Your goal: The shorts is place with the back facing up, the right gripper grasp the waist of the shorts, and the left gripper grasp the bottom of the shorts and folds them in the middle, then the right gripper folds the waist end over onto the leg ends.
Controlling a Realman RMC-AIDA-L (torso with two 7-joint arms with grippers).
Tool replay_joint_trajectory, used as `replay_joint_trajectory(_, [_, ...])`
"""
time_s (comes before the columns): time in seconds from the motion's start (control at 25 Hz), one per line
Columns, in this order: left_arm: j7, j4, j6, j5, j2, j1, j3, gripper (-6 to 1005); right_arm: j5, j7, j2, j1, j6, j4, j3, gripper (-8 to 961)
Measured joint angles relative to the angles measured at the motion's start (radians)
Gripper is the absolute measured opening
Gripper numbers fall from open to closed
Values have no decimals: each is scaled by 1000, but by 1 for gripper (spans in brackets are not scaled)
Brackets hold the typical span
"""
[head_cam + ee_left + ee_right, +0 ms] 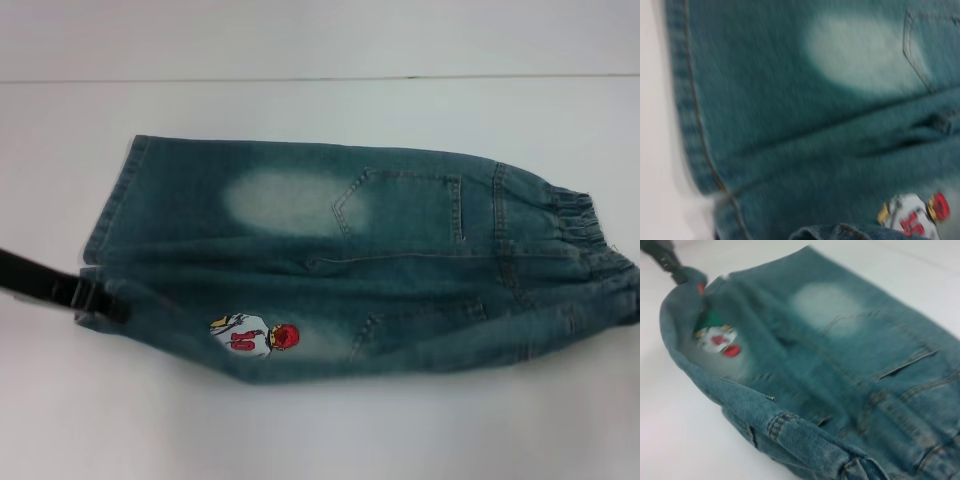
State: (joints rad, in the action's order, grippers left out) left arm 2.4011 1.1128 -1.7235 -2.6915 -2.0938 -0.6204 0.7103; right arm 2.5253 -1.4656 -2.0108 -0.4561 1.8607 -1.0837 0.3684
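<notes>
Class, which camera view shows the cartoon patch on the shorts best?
The head view: the patch lies flat, whole and unobstructed on the shorts. The left wrist view cuts it off at the frame edge; the right wrist view shows it blurred under a lifted hem.

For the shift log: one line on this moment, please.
shorts: back up, near half lifting | left gripper: at leg hem | right gripper: unseen | table

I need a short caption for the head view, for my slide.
Left gripper grips the leg hem of denim shorts lying back-up on a white table, waistband toward the robot's right.
</notes>
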Motion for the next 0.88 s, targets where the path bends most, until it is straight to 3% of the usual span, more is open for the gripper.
replay_joint_trajectory(0.44, [4,-27,176,15,7,-52,-8,67,-137,-92,-10,-30,-142,15,1,49])
replay_joint_trajectory(0.88, [6,-79,342,20,-12,-82,-2,68,-130,-173,-21,-72,-403,53,73,50])
